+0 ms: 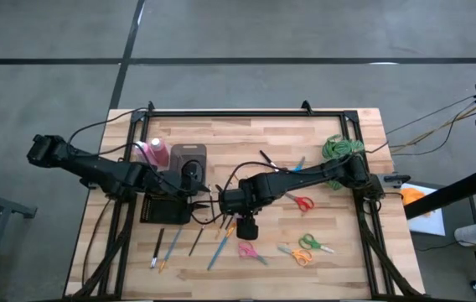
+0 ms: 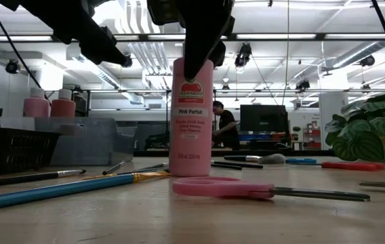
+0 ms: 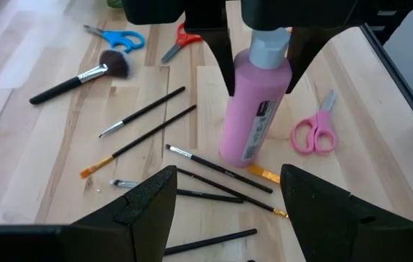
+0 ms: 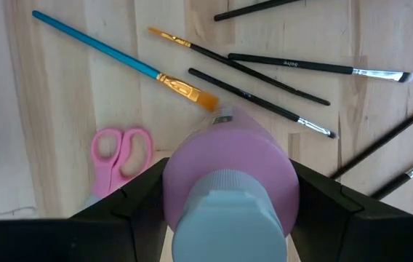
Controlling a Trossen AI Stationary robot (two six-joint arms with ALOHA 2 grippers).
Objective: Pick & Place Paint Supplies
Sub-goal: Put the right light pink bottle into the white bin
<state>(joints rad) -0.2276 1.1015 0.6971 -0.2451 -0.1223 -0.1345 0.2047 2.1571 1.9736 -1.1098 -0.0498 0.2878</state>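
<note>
The wooden bench (image 1: 338, 243) carries everything, with both dark arms reaching in over its middle. At the bench's left side sits a black basket (image 1: 166, 208) beside a grey bin (image 1: 189, 154), and two more pink bottles (image 2: 49, 106) stand there together, white caps up. A green leafy plant (image 2: 367, 135) sits far off at the right rear corner.

The right gripper (image 4: 228, 211) is at the bench's middle, its fingers (image 3: 221, 51) closed on either side of a pink bottle (image 3: 254, 102) just below the white cap. The bottle stands upright, and in the low view its base looks to be on the bench, though the pink scissors (image 2: 247, 188) lying in front hide the very bottom edge. From the right wrist view the bottle fills the space between the two fingers.

The left gripper (image 3: 228, 200) hovers near the basket, facing the bottle, with its fingers spread apart and nothing between them.

Around the bottle lie the thin paintbrushes (image 3: 217, 164) (black handles mostly, several crossing one another), and a blue-handled brush (image 4: 112, 52) with an orange tip. A stubby black brush (image 3: 83, 74) with a dark fluffy head lies apart from them, near blue scissors (image 3: 115, 38) and red scissors (image 3: 181, 40). Green and orange scissors (image 1: 307, 248) lie toward the front right.
</note>
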